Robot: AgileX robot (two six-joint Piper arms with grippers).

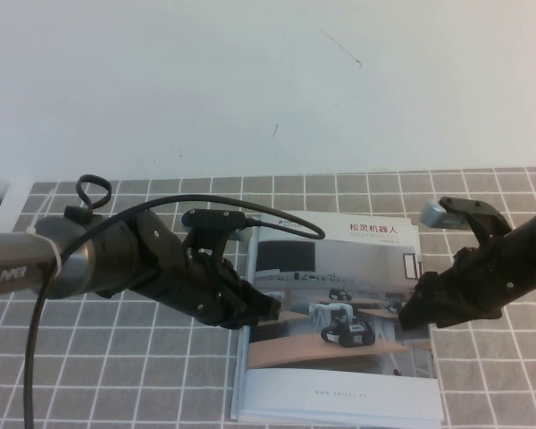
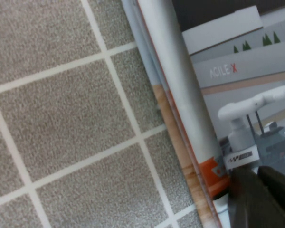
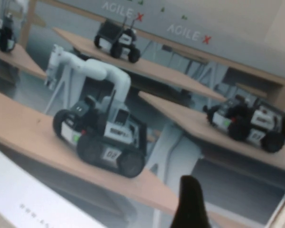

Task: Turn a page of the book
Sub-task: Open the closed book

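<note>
The book (image 1: 338, 393) lies closed on the grey tiled mat, front cover up, with a red Chinese title near its top. The page (image 1: 339, 295) is that cover leaf, a photo of small robots on wooden desks, and it lies flat. My left gripper (image 1: 266, 308) rests at the book's spine edge; in the left wrist view its dark fingers (image 2: 242, 199) sit close together on the cover (image 2: 247, 95). My right gripper (image 1: 409, 311) is low over the cover's right edge. In the right wrist view a single dark finger (image 3: 190, 204) shows over the cover photo (image 3: 109, 123), pinching nothing.
The grey tiled mat (image 1: 116, 375) covers the table, with a white surface (image 1: 250, 80) behind it. A black cable (image 1: 94, 192) loops above the left arm. A pale blue-grey part (image 1: 433, 213) sits on top of the right arm.
</note>
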